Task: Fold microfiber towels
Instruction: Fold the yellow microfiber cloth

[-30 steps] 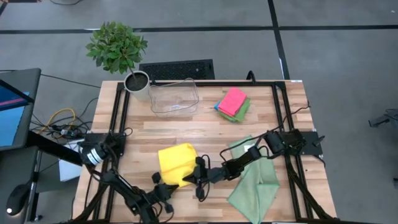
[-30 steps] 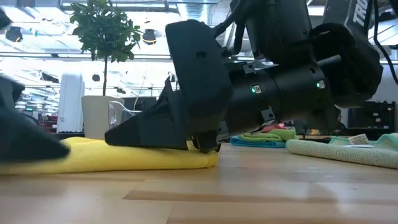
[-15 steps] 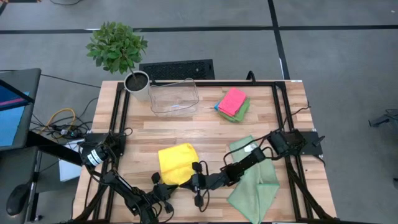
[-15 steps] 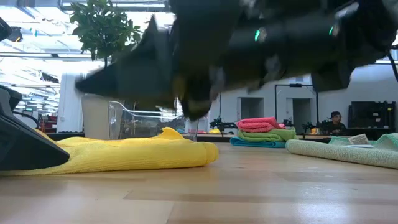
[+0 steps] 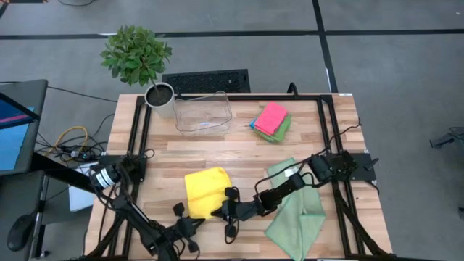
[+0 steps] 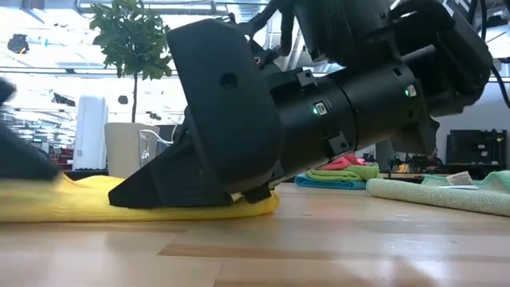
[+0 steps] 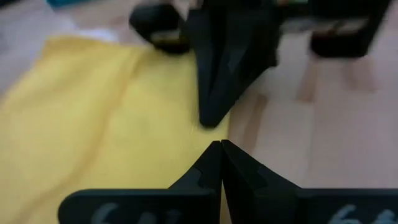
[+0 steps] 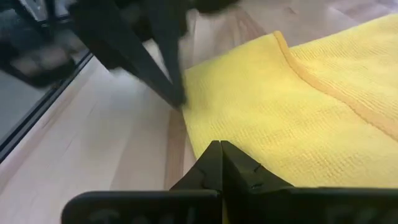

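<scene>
While both grippers are sitting at the yellow towel (image 5: 205, 190) front edge, mid-table near side, left gripper (image 7: 219, 148) is fully closed w/ nothing in it. Right gripper (image 8: 219, 148) is pinched shut too, tips over the cloth; can't confirm it's holding fabric. Risk: tips are nearly meeting, so they're liable to collide or drag the fold open.

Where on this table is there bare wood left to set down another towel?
Bare wood runs mid-table between the clear bin and the yellow towel, and along the left edge. The near edge is crowded: both shut grippers, left and right, meet at the yellow towel, beside the sage towel. The folded stack sits at the far side, just right of centre.
</scene>
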Available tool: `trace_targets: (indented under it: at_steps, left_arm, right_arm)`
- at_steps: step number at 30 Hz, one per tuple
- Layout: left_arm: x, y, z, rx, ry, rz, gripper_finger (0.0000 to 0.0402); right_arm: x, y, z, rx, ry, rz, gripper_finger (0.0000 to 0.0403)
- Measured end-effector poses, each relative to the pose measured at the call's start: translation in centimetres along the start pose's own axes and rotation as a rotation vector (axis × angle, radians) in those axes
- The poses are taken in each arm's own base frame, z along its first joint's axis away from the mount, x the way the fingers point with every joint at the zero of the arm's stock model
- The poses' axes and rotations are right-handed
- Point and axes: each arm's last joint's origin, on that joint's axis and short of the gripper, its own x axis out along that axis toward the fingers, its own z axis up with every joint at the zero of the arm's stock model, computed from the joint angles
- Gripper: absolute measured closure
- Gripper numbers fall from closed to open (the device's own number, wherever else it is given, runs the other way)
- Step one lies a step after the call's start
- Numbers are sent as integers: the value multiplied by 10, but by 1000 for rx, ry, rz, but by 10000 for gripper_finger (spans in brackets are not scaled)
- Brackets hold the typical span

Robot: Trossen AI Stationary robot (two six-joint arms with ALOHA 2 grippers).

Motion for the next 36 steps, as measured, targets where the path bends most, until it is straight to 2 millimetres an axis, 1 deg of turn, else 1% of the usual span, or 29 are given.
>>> trace_targets:
  at_steps: [2,4,6,8,9,10,12,14,16,18,20,21,24,27,29,32,33,36]
  left_arm:
    - [-11,0,14,19,-21,6,401]
    - [-19,2,23,47,-55,13,401]
    - [-25,4,26,72,-89,25,401]
    - [-26,9,25,84,-96,50,401]
    - [-26,13,24,68,-98,69,401]
    - [-26,18,23,48,-104,91,401]
    - [-28,28,25,-5,-129,132,401]
    - [-38,42,35,-50,-182,155,401]
    - [-51,56,49,-110,-216,164,401]
    - [-60,74,59,-126,-189,208,394]
    - [-65,88,64,-143,-177,233,375]
    - [-65,95,65,-157,-180,236,362]
    - [-61,109,60,-231,-173,235,313]
    - [-47,120,46,-286,-131,253,265]
    - [-36,124,36,-340,-125,248,238]
    - [-24,133,22,-380,-124,258,215]
    - [-20,136,20,-398,-123,262,211]
    - [-13,145,12,-402,-110,290,210]
  right_arm:
    - [0,0,-1,3,5,-2,381]
    - [0,0,0,5,1,-1,385]
    - [-3,1,7,-2,-6,6,386]
    - [-8,1,16,-24,-1,8,384]
    - [-11,2,22,-42,0,7,381]
    - [-16,2,34,-54,-8,2,377]
    - [-29,2,66,-53,-43,-10,366]
    - [-43,-6,91,-53,-9,-46,354]
    - [-55,-20,103,-65,74,-104,339]
    - [-67,-36,113,-75,148,-169,319]
    - [-78,-53,127,-72,177,-249,293]
    - [-81,-62,131,-67,194,-279,278]
    - [-79,-90,131,-44,244,-340,227]
    - [-71,-113,131,-4,230,-361,182]
    - [-67,-126,125,20,267,-336,161]
    - [-54,-141,111,57,298,-310,148]
    - [-52,-146,106,66,322,-313,148]
    - [-42,-156,96,84,321,-311,148]
